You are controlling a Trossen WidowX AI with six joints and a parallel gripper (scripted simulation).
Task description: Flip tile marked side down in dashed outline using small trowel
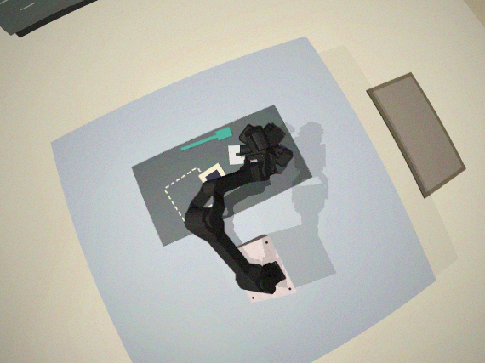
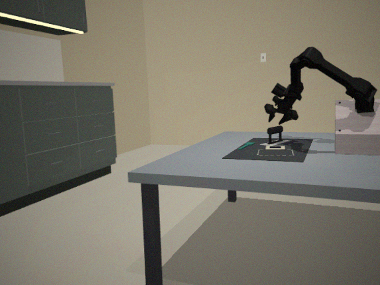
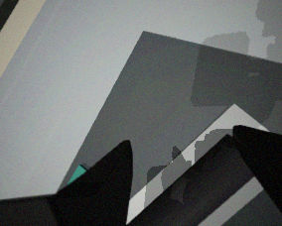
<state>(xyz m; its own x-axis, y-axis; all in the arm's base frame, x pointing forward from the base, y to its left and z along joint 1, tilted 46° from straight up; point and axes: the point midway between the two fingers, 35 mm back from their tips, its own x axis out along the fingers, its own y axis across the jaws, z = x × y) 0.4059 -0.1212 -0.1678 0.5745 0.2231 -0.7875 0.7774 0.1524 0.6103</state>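
Note:
The trowel [image 1: 234,156] [image 2: 275,129] [image 3: 199,188] lies on the dark mat [image 1: 149,188] [image 2: 240,154] [image 3: 139,89], its pale flat blade down and its black bar handle raised on two posts. My gripper [image 2: 275,122] [image 3: 181,140] is open and empty, tilted, with its fingertips just above the handle; the arm hides part of the trowel in the top view. The tile [image 1: 213,174] [image 2: 275,147] lies flat between the trowel and the dashed outline [image 1: 196,168], showing a dark square with a cream border. The arm hides parts of the tile and the outline in the top view.
A teal flat-bladed tool [image 1: 223,133] [image 2: 247,145] [image 3: 78,173] lies along the mat's far edge, beside the trowel. The arm's pale base block [image 1: 259,252] [image 2: 347,144] stands on the blue-grey table [image 1: 115,273] [image 2: 187,167].

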